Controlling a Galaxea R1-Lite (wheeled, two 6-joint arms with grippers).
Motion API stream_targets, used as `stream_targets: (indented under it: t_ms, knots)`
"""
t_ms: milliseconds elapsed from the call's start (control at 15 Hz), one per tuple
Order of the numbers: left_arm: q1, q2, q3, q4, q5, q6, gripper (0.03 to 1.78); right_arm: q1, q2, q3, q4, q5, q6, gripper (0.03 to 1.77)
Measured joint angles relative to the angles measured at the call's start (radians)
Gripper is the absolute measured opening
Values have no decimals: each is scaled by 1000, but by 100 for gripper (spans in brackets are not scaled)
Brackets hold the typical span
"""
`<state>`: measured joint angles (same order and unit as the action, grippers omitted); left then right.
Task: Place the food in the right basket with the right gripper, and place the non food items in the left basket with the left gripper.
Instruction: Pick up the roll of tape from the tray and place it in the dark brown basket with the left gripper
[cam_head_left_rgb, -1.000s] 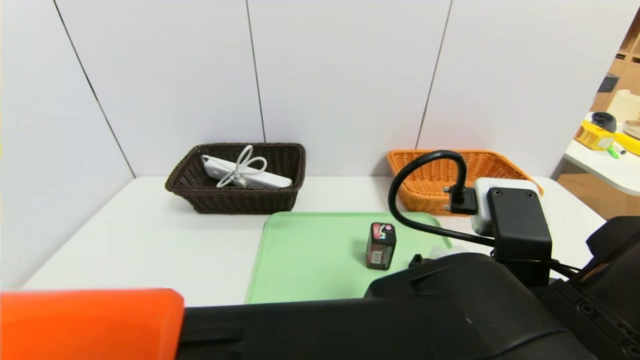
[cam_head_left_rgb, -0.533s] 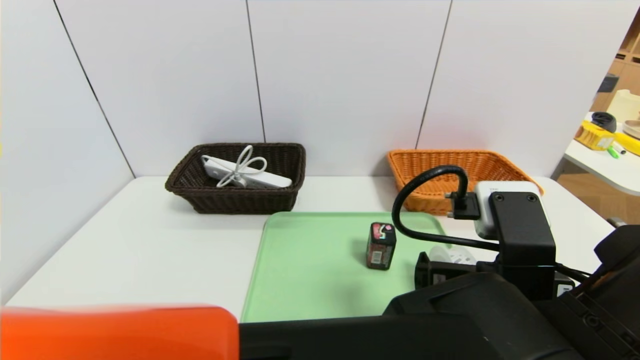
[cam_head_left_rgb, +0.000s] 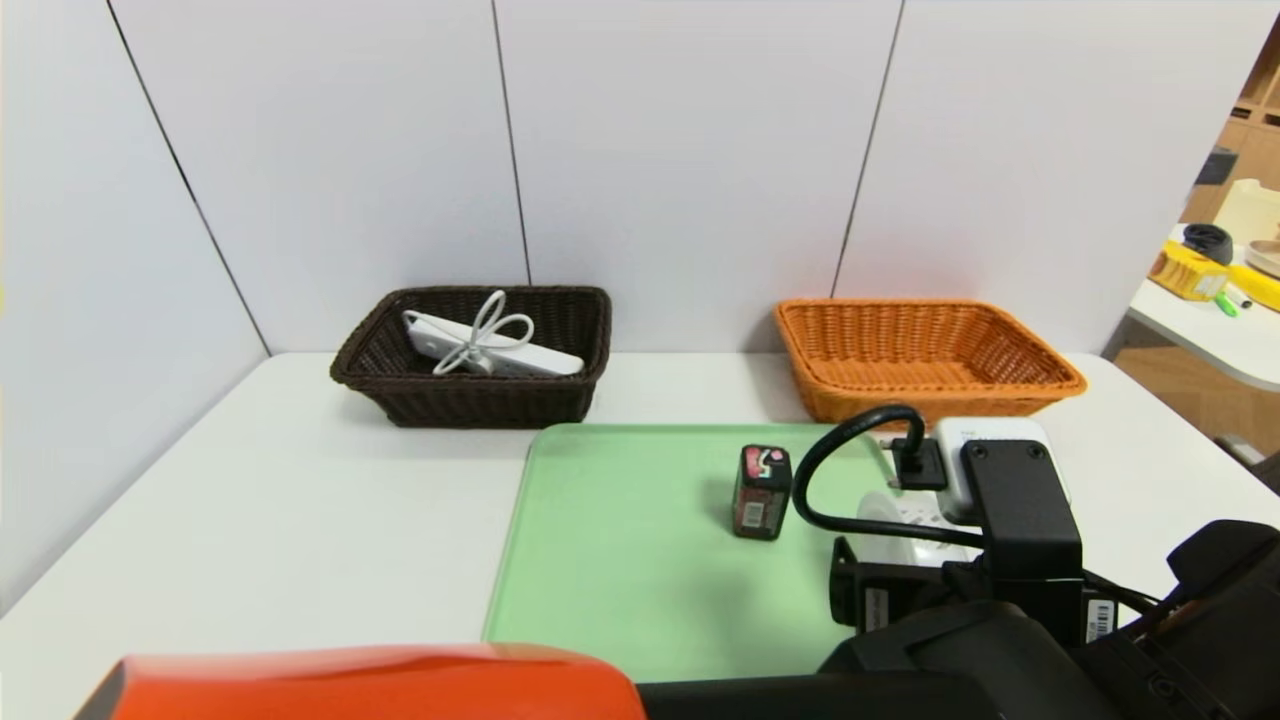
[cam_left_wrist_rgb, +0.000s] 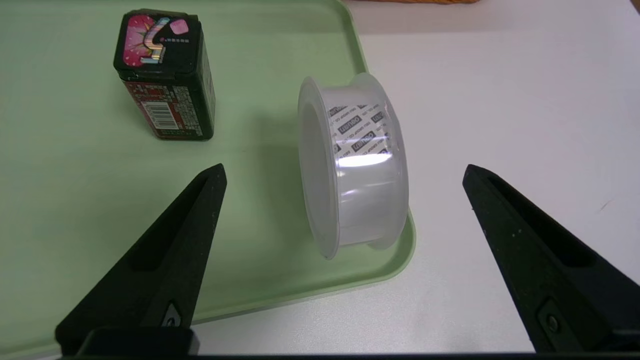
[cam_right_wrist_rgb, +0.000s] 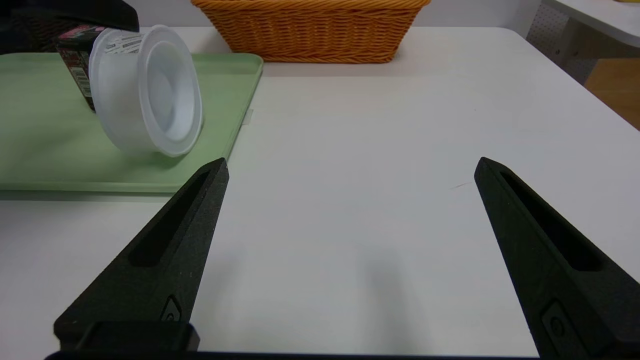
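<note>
The translucent tub (cam_left_wrist_rgb: 352, 165) is showing a repeating black printed label, with smaller lettering too fine to read. The carton's (cam_left_wrist_rgb: 165, 75) print is illegible.

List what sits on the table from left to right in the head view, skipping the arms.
dark brown basket holding the power strip → green tray → dark carton standing on the tray → orange basket, farthest right. The white tub is mostly hidden behind the left arm, so it is left out.
</note>
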<state>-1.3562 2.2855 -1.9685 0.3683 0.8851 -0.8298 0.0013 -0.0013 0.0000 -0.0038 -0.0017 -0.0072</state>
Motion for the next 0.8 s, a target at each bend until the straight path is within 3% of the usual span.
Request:
stream_targets:
  t_ms: [800]
  knots:
    - [3, 106, -1, -79, 11, 7, 169, 0, 0, 0, 0, 0, 0, 170]
